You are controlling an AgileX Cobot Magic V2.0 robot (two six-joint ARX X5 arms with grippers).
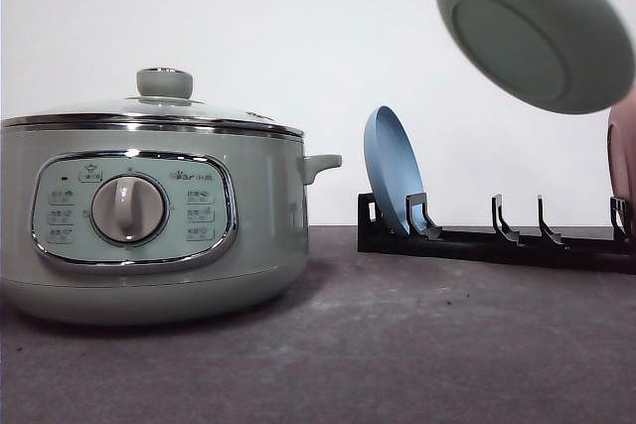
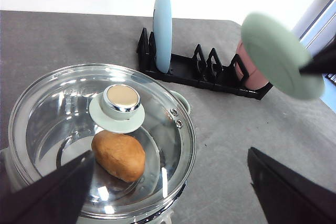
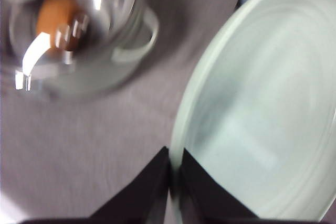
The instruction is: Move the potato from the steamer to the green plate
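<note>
One right gripper (image 3: 175,182) pinched the pale mint-green round plate (image 3: 262,114) by its rim, airborne and tilted; that thin edge hold risked slipping.

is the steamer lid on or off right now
On. The glass lid sits seated on the steamer rim, knob up, and the potato shows through the glass, inside the pot.
</note>
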